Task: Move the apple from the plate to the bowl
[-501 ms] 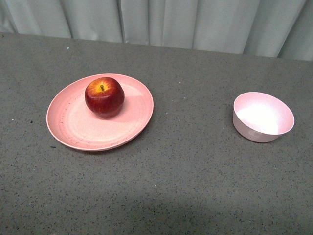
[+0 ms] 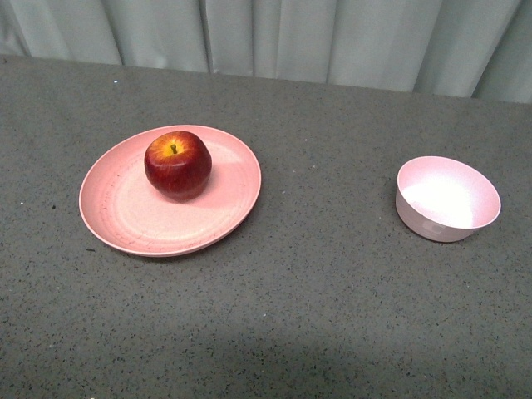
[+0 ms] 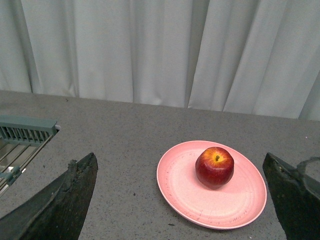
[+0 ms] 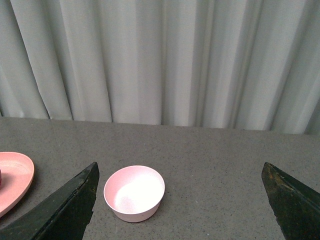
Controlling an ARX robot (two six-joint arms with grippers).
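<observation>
The left claw [image 3: 179, 156] is spread wide and holds nothing. Its wrist camera looks past it towards the plate and apple. The right claw [image 4: 179, 164] is also spread wide and empty, and its camera faces the bowl. Neither arm appears in the front view.

A flat, grey speckled table [image 2: 332, 316] fills most of the scene, with a pale grey-white pleated curtain [image 2: 332, 33] hanging behind it. On the robot's left side of the table sits a wide, shallow salmon-pink round plate [image 2: 125, 216]. Well apart from it, on the right, stands a small, deep pale pink-lilac matte bowl [image 2: 432, 220], which is empty. A round, glossy dark-red apple [image 2: 177, 166] with a yellow patch around its stem rests upright on the plate, towards the plate's far side.

By this picture the task has not begun in any visible way. The apple is untouched on the plate, so the approach, grasp, carry and release into the bowl all remain.

Count: two claws, one table, one plate, one bowl, one apple.
</observation>
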